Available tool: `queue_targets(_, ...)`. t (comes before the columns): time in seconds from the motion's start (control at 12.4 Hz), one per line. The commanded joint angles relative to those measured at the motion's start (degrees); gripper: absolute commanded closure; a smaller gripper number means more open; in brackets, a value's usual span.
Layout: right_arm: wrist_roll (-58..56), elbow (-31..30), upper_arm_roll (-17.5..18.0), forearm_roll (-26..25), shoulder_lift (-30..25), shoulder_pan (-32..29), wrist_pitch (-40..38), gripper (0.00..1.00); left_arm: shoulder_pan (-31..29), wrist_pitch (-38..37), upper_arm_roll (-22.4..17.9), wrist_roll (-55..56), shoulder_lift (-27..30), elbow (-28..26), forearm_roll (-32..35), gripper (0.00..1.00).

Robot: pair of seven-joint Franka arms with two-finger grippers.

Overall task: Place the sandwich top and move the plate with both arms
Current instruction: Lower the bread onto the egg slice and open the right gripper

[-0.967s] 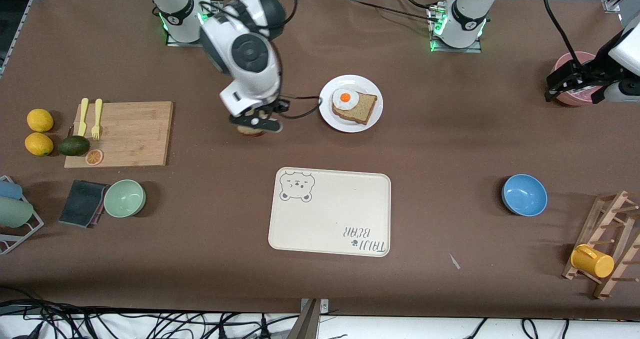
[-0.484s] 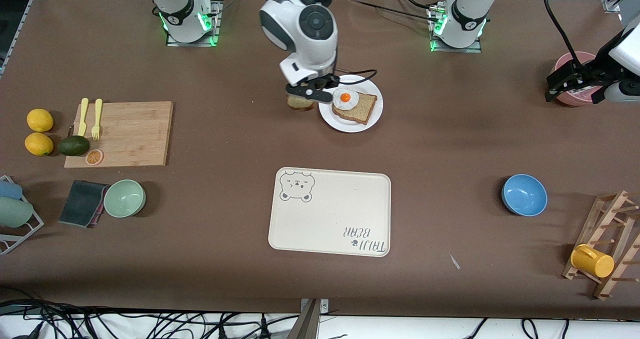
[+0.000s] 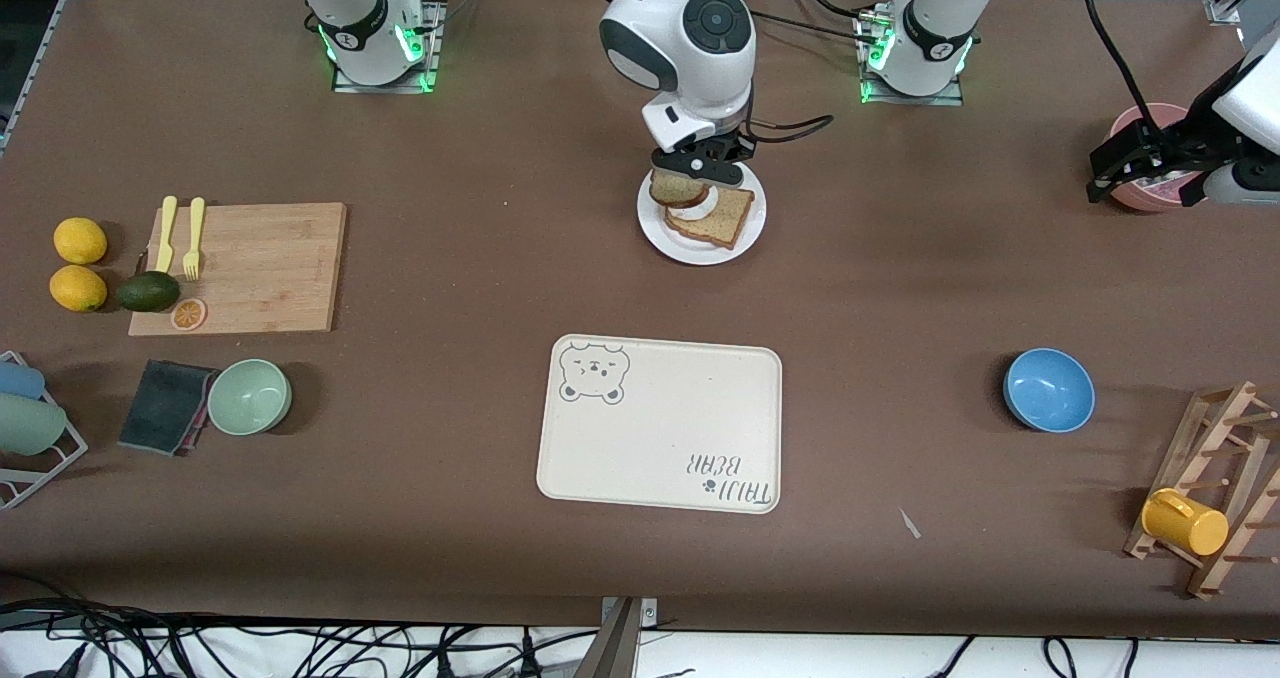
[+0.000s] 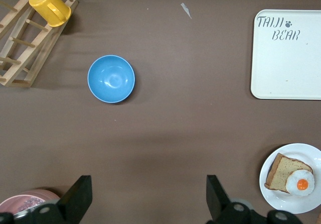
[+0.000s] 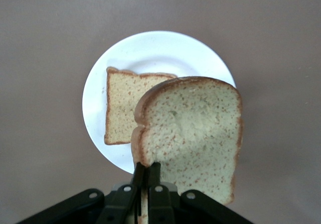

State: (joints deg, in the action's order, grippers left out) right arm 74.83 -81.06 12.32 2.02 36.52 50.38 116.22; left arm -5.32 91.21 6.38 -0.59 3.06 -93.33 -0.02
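My right gripper [image 3: 697, 173] is shut on one edge of the sandwich top [image 3: 676, 189], a light-tan speckled slice with a brown crust, and holds it tilted just above the white plate [image 3: 752, 223]. In the right wrist view the sandwich top [image 5: 193, 128] hangs from my right gripper [image 5: 149, 171] over the plate [image 5: 150, 48] and covers part of the smaller brown slice [image 5: 120, 108]. The fried egg [image 4: 300, 184] on that slice shows in the left wrist view. My left gripper [image 3: 1145, 183] waits open and empty at the left arm's end of the table, over a pink bowl [image 3: 1150, 123].
A cream bear-print tray [image 3: 660, 423] lies nearer the front camera than the plate. A blue bowl [image 3: 1048, 389] and a wooden rack with a yellow mug [image 3: 1185, 521] are toward the left arm's end. A cutting board [image 3: 265, 268] and a green bowl [image 3: 250, 396] are toward the right arm's end.
My right gripper has carried the sandwich top from near the cutting board across the table to over the plate, where it now covers the egg. The left arm has not moved.
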Motion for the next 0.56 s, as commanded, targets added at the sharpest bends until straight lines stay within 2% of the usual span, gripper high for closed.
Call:
queue_targets(0.0, 1.1, 2.3, -0.5, -0.6, 3.1, 2.2, 0.8, 1.0, 0.1, -1.4, 0.3, 0.2, -1.0, 2.0, 1.1, 0.0)
queue_targets(0.48, 2.5, 0.6, -0.7, -4.8, 5.6, 3.6, 3.3, 1.0, 0.2, -1.4, 0.3, 0.2, -1.0, 2.0, 1.0, 0.0)
